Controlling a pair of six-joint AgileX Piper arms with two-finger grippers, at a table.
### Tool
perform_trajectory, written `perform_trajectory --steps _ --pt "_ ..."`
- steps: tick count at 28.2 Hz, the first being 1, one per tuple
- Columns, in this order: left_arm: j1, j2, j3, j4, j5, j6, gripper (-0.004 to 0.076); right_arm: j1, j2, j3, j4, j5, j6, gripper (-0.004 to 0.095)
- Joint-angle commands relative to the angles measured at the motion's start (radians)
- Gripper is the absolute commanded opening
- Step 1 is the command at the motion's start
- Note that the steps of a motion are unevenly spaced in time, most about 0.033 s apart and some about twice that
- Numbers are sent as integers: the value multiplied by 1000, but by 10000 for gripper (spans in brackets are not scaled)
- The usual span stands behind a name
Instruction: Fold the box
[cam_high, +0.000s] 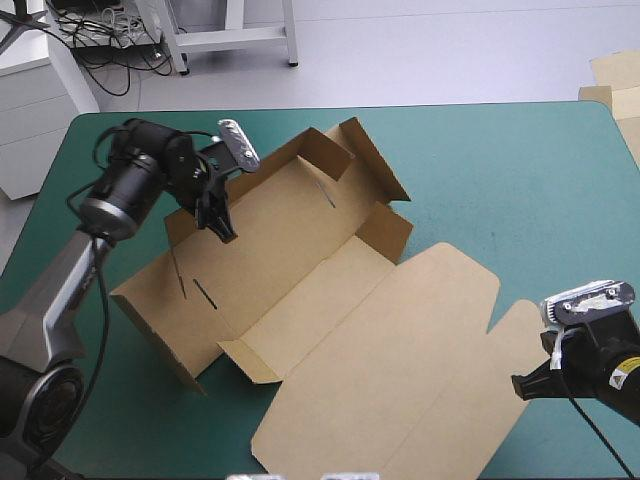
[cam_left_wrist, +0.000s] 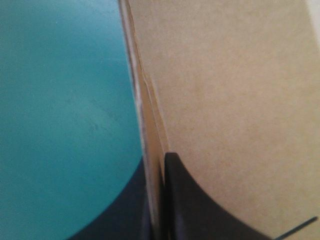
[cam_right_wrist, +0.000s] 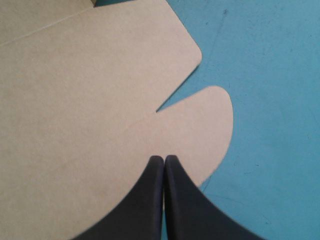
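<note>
The brown box lies in the middle of the teal-green table, its far and left walls raised and its lid spread flat toward the near right. My left gripper is at the far-left wall, shut on the box. In the left wrist view the wall's edge runs between the black fingers. My right gripper is shut with nothing in it, at the lid's near-right corner. In the right wrist view its tips hover over the lid's rounded tab.
Bare teal-green cover stretches along the far right of the table. More brown board shows beyond the table's far-right corner. A short end flap stands at the box's near side.
</note>
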Motion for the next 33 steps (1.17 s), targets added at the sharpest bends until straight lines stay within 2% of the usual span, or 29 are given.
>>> perform_trajectory --steps 1,3,7,15,18,26,29,31,33 --pt "-112 -10 -29 115 -58 7 7 -4 2 -28 3 -60 -8 -20" --pt "-172 0 -29 167 -135 7 7 -4 2 -28 3 -60 -8 -20" --pt "-264 2 -29 230 -227 7 7 -4 2 -28 3 -62 -8 -20" --pt "-365 -4 -29 343 -256 47 -10 -4 2 -28 1 -62 -8 -20" --pt "-372 -31 -16 346 -302 83 -10 -4 2 -28 -1 -68 -8 -20" --pt "-372 -203 250 421 -626 84 -10 -4 2 -29 -1 -109 18 -20" --pt "-372 -303 465 527 -877 18 -10 -4 2 -37 6 -116 31 -20" --pt "-372 -317 519 535 -957 11 -10 -4 2 -48 6 -116 46 -20" --pt "-372 -315 545 542 -989 11 -10 -4 2 -61 6 -116 48 -20"
